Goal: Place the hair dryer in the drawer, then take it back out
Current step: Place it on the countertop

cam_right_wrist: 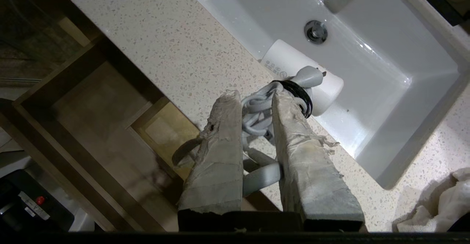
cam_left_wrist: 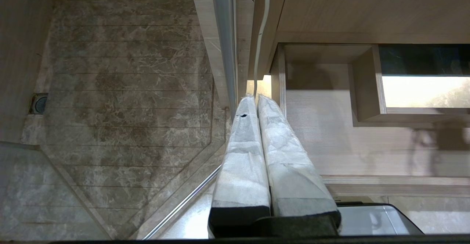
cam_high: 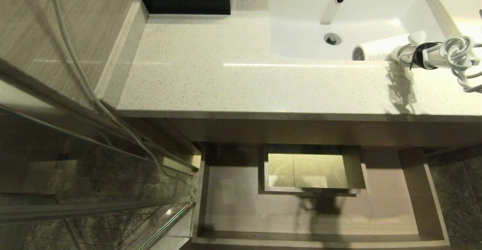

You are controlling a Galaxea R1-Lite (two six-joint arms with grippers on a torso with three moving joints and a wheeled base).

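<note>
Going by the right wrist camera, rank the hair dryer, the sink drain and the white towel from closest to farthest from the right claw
1. Hair dryer: clamped by its coiled cord in the right claw, barrel over the sink edge.
2. Sink drain: just beyond the dryer, in the basin floor.
3. White towel: farthest, off to the side on the countertop.

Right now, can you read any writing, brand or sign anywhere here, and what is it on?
"TOTO": small letters above the sink's overflow hole, only just legible.
Hair dryer barrel: a row of small printed symbols, too small to read.
Black device with a red button: a white label, too blurred to read.
Nothing else carries text.
</note>
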